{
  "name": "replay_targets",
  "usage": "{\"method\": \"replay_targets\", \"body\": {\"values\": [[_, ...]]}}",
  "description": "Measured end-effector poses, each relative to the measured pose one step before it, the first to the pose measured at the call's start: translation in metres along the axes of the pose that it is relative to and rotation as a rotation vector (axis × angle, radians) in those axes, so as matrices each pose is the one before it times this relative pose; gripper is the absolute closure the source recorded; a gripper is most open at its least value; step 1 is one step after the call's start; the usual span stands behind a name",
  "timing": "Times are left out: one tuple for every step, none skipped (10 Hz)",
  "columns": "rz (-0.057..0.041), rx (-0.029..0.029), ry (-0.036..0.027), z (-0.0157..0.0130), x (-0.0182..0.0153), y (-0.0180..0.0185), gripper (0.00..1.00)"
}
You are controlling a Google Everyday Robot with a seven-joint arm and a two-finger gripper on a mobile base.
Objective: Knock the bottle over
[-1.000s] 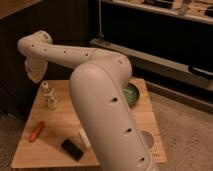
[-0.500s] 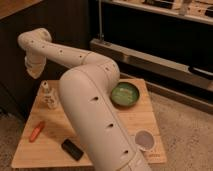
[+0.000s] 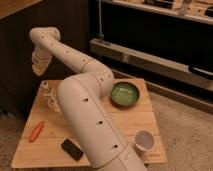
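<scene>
The bottle (image 3: pixel 48 95) is small, slim and whitish. It stands upright near the far left edge of the wooden table (image 3: pixel 135 120). My white arm rises from the bottom centre and bends back to the upper left. The gripper (image 3: pixel 39 67) hangs at its end, just above the bottle and slightly to its left, and is apart from it.
A green bowl (image 3: pixel 125 93) sits at the back right of the table. A round white cup (image 3: pixel 144 141) stands at the front right. A black flat object (image 3: pixel 72 149) lies at the front. An orange-red stick-like object (image 3: pixel 36 131) lies at the left. Dark cabinets and a metal rail stand behind.
The arm's big link has swung left in the view and uncovered the bowl and the cup. The gripper has stayed above the bottle, which still stands.
</scene>
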Motion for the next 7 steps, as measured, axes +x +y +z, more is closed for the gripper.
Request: {"method": "replay_targets", "body": {"values": [[0.01223, -0.03925, -0.00668, -0.00044, 0.00283, -0.00188, 1.0], [0.01029, -0.03597, -0.00773, -0.0008, 0.00282, -0.00261, 1.0], [0.00944, -0.03613, -0.01072, -0.00301, 0.00275, -0.00261, 1.0], [0.00367, -0.01415, -0.00429, -0.00097, 0.00152, -0.00141, 1.0], [-0.00029, -0.00122, -0.00061, -0.00027, -0.00016, 0.00018, 1.0], [-0.00058, -0.0062, 0.00025, 0.00143, -0.00058, 0.00201, 1.0], [0.01167, -0.03592, -0.00077, 0.0027, 0.00362, 0.00229, 1.0]]}}
